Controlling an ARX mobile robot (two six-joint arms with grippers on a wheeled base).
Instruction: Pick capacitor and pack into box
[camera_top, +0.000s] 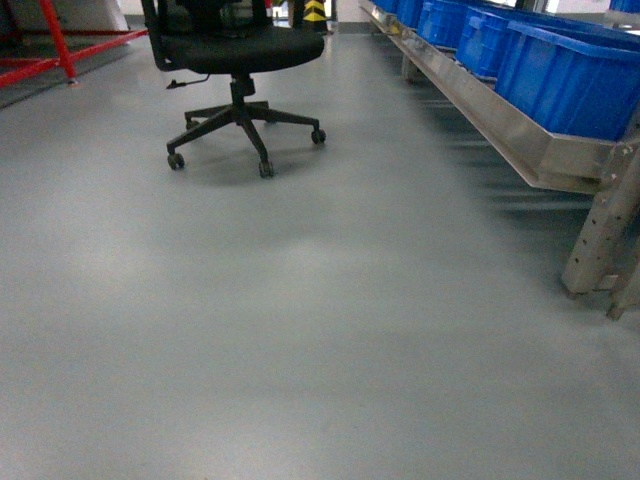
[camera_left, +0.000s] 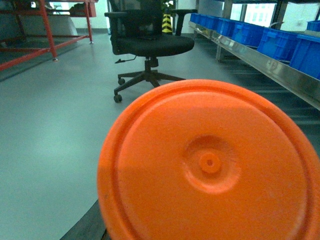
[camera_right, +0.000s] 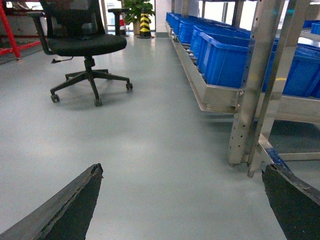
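The right gripper (camera_right: 182, 200) shows its two dark fingers (camera_right: 65, 207) spread wide apart, nothing between them. Neither arm appears in the head view; the left gripper holds the orange capacitor

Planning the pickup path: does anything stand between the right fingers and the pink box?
Cannot say: no pink box shows in any view. Ahead of the open right fingers lies bare floor, an office chair farther off, blue bins on the rack.
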